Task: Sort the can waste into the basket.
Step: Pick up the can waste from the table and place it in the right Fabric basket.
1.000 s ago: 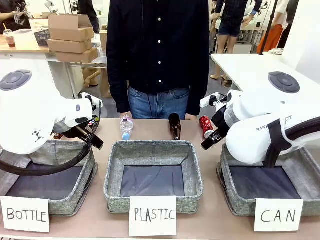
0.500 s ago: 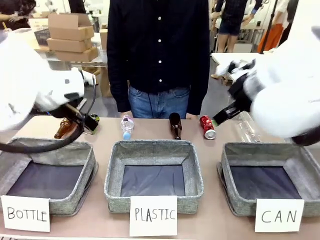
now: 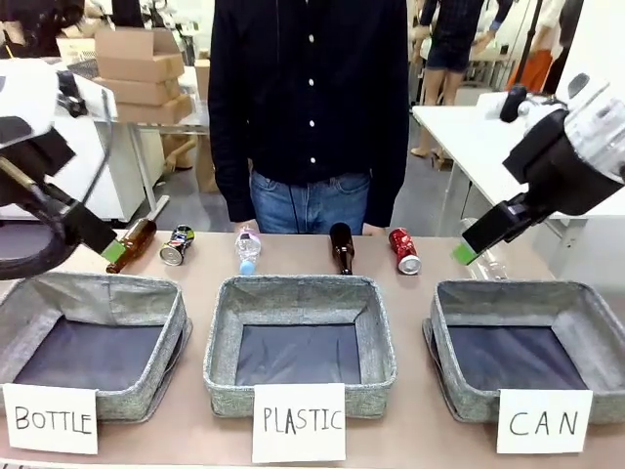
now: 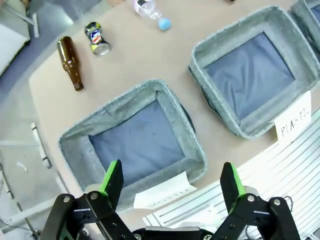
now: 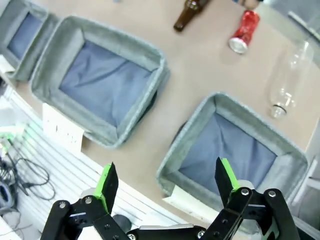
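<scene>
Our right gripper (image 5: 164,187) hangs wide open and empty above the CAN basket (image 5: 280,170); our left gripper (image 4: 170,182) gapes empty too; the red can (image 3: 404,251) and dark can (image 3: 177,245) lie on the table's (image 3: 195,269) far side.

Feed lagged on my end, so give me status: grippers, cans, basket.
Left gripper and right gripper open, empty, raised. Red can and dark can lie on the table's far side. CAN basket empty. Nothing blocking.
</scene>
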You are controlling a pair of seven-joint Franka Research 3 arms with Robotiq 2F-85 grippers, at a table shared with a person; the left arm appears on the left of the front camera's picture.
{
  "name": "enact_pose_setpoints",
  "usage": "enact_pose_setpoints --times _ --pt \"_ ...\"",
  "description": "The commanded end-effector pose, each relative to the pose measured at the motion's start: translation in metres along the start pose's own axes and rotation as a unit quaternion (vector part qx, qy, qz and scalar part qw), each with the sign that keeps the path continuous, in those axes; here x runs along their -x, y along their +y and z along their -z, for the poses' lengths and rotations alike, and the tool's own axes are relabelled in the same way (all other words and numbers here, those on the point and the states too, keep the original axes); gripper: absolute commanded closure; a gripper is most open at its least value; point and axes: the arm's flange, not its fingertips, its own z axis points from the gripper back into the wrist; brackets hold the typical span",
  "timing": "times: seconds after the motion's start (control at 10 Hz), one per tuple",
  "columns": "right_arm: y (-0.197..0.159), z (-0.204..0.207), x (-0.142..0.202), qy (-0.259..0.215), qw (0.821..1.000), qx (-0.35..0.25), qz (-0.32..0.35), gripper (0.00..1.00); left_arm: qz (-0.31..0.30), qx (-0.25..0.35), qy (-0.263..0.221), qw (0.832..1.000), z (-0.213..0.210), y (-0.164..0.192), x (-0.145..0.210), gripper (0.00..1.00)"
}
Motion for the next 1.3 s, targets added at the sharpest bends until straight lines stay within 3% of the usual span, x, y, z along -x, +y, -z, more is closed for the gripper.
enact_pose_setpoints --times 0.0,0.1,0.2,0.3,0.4,0.5,0.6,0.7,0.8,1.0,1.1,1.2 --pt "0.0 0.0 0.0 -0.001 1.0 -0.003 -0.001 0.0 -0.015 0.001 -0.003 1.0 0.012 -0.001 -0.009 0.0" --pt "0.003 0.019 -0.016 0.026 0.998 -0.059 0.021 0.0 0.0 0.0 0.0 1.0 0.0 0.0 0.0 0.0" --pt "-0.001 0.023 -0.02 0.026 0.987 -0.141 0.071 0.0 0.003 0.113 0.018 0.993 0.011 -0.002 -0.01 0.0" --pt "-0.017 0.015 -0.017 0.027 0.95 -0.26 0.169 0.0 -0.021 0.229 0.013 0.973 0.01 0.011 -0.009 0.0" --pt "-0.038 0.009 -0.009 0.045 0.901 -0.317 0.292 0.0 -0.055 0.334 0.001 0.941 0.004 0.035 -0.001 0.0" --pt "-0.065 0.0 0.008 0.051 0.843 -0.419 0.334 0.0 -0.107 0.434 -0.023 0.894 0.001 0.068 0.015 0.0" --pt "-0.091 -0.004 0.024 0.021 0.79 -0.494 0.362 0.0 -0.151 0.486 -0.05 0.859 0.002 0.086 0.027 0.0" --pt "-0.112 -0.004 0.04 -0.011 0.754 -0.526 0.392 0.0 -0.189 0.527 -0.087 0.824 0.006 0.104 0.04 0.0" --pt "-0.127 -0.001 0.052 -0.01 0.729 -0.541 0.418 0.0 -0.218 0.557 -0.123 0.792 0.006 0.118 0.051 0.0" --pt "-0.145 -0.001 0.075 -0.057 0.708 -0.542 0.449 0.0 -0.265 0.564 -0.152 0.767 0.012 0.128 0.059 0.0" --pt "-0.148 -0.004 0.085 -0.083 0.715 -0.516 0.465 0.0 -0.285 0.567 -0.15 0.758 0.022 0.13 0.058 0.0" --pt "-0.147 -0.008 0.091 -0.103 0.734 -0.453 0.495 0.0 -0.31 0.538 -0.125 0.774 0.035 0.128 0.053 0.0"
